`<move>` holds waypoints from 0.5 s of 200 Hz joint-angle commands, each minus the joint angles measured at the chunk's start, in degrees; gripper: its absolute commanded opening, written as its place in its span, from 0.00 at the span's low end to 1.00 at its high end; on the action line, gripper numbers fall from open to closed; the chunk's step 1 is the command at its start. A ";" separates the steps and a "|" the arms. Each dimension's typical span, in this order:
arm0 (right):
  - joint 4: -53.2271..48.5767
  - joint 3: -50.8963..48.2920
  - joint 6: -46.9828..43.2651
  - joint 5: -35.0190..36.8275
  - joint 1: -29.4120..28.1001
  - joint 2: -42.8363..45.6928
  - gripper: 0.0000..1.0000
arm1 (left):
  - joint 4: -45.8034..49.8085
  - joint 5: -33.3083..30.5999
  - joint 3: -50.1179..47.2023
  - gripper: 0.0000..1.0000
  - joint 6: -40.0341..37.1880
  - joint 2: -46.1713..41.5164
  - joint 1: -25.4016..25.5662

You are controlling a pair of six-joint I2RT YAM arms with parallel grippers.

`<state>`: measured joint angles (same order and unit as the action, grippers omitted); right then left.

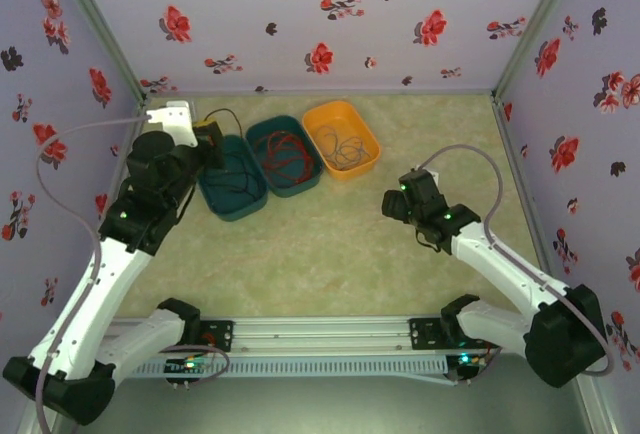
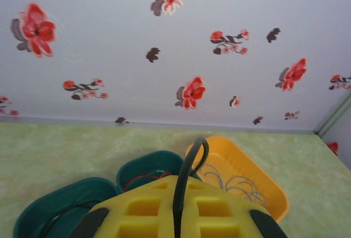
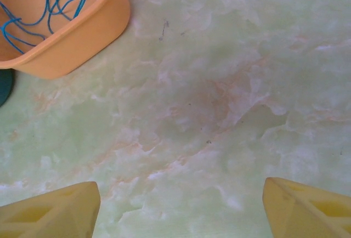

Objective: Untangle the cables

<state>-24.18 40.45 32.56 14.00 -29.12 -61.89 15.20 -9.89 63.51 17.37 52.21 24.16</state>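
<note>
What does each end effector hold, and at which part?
The left end effector pinches a black cable; where along it cannot be told. The right end effector is open, holding nothing.

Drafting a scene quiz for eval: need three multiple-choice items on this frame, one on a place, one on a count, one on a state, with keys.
1. Which tray holds the blue cable?
A. left teal tray
B. middle teal tray
C. orange tray

2. How many trays stand on the table?
A. two
B. three
C. four

3. What state is the right gripper in?
A. open above bare table
B. shut on a red cable
C. shut on a tray rim

Key:
1 C: the blue cable lies looped inside the orange tray.
2 B: the left teal tray, middle teal tray and orange tray sit in a row.
3 A: its fingers stand wide apart, with nothing but table surface between them.
</note>
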 commanded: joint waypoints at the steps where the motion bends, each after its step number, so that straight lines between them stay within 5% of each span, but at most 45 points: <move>1: -0.80 -0.28 -0.72 1.35 0.30 2.15 0.82 | 3.58 -3.24 2.38 0.00 -1.37 -0.29 -1.99; 37: -2.05 0.45 -1.45 2.46 0.34 4.67 0.99 | 5.25 -3.47 2.12 0.00 -1.28 0.94 -5.46; 100: -4.81 1.65 -1.12 4.35 0.31 6.86 0.99 | 2.88 -3.36 -1.68 0.00 -0.90 5.08 -8.27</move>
<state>-27.11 40.56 31.53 15.90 -29.12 -56.31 18.92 -12.05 63.64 17.21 56.16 16.71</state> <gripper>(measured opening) 0.993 0.070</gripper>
